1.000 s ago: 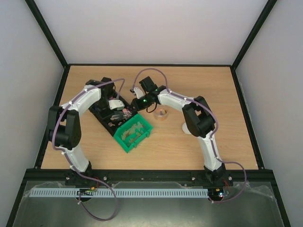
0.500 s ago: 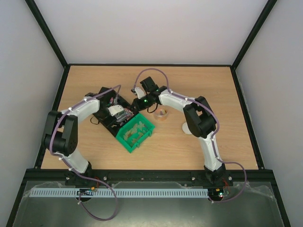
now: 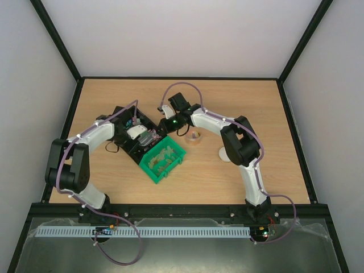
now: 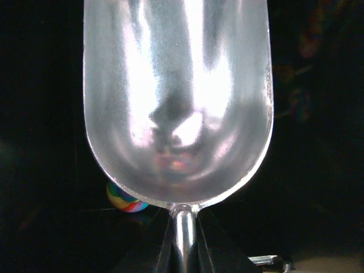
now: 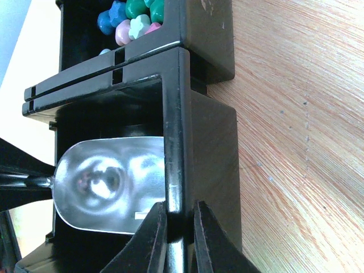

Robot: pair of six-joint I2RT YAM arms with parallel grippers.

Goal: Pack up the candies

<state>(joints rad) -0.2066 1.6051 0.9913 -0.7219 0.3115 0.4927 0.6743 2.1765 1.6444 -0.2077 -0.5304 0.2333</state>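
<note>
Left claw (image 4: 183, 236): clenched on metal scoop (image 4: 176, 102) handle; bowl ahead, empty; striped candy (image 4: 122, 199) just beside. Right claw (image 5: 175, 227): clamped on black tray (image 5: 210, 148) wall; candies (image 5: 128, 23) beyond, unscooped. Packing judged barely begun.

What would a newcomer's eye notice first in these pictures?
The shiny metal scoop fills the left wrist view, held by the left gripper inside the black bin. In the top view sits a bright green bin of pale candies, and the right gripper pinches the black bin's wall.
</note>
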